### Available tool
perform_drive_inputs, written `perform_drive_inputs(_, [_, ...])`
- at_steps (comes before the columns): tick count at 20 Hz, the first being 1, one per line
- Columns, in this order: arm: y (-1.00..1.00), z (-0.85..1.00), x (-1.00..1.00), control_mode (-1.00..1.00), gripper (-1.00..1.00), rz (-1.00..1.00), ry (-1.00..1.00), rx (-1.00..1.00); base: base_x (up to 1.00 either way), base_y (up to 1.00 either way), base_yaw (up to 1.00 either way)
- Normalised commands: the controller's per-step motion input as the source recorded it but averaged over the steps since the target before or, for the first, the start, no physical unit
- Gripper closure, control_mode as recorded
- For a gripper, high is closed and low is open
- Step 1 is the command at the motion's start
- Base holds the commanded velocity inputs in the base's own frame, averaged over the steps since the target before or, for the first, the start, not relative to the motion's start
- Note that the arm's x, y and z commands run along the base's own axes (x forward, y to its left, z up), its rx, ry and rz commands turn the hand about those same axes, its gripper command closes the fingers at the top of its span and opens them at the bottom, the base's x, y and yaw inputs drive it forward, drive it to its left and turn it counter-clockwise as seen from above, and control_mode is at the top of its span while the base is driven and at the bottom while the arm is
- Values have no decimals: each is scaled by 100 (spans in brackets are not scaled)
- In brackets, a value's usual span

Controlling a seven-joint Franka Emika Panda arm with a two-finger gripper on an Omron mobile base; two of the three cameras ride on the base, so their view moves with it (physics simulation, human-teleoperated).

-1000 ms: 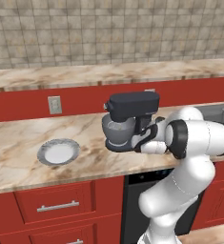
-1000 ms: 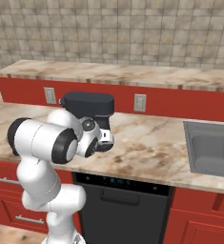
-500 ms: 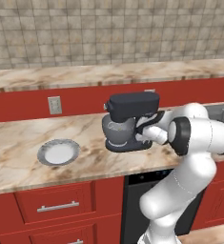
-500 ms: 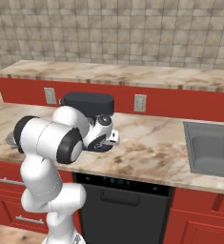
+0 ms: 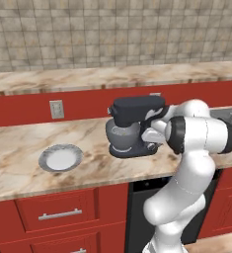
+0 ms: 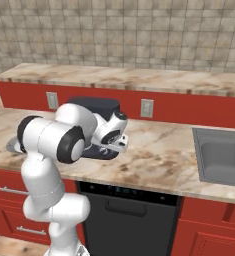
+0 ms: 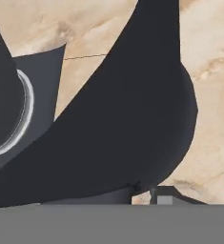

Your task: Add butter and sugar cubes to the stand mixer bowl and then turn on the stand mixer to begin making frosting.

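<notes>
A: Left base view puts the stand mixer (image 5: 135,126) on the counter (image 5: 19,148), its stand mixer bowl (image 5: 121,136) under the head, and the tool (image 5: 149,134) right against its right side

B: Spread or pressed together?

A: I cannot tell; the dark body blocks it. A round plate (image 5: 60,157) lies well apart, to the left
</notes>
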Motion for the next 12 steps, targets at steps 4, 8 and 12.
perform_drive_inputs(4, [-16,-16,11,-100,100,2,27,6,0,0,0])
perform_drive_inputs(8, [-18,-14,1,-100,100,3,23,7,0,0,0])
perform_drive_inputs(12, [-30,-1,0,-100,100,2,14,8,0,0,0])
